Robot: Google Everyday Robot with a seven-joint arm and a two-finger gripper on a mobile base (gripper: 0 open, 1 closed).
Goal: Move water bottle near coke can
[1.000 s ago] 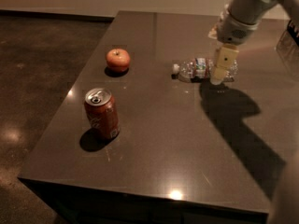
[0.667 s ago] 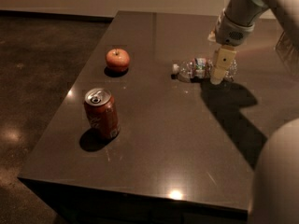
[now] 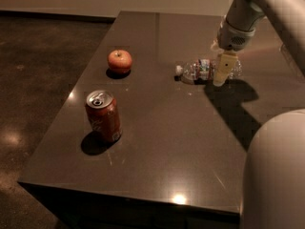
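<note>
The water bottle [image 3: 202, 70] lies on its side on the dark table [image 3: 190, 142], white cap pointing left, towards the back right. The gripper [image 3: 222, 69] hangs straight down over the bottle's right part, its pale finger in front of the bottle's body. The coke can [image 3: 103, 116] stands upright near the table's front left, well apart from the bottle.
A red-orange apple [image 3: 119, 60] sits at the back left of the table. The robot's white arm reaches in from the upper right, and a rounded white part of the robot [image 3: 276, 175] fills the lower right corner. The table's left edge drops to a dark floor.
The gripper and bottle stay in about the same place. The white robot body has come further into the lower right corner.
</note>
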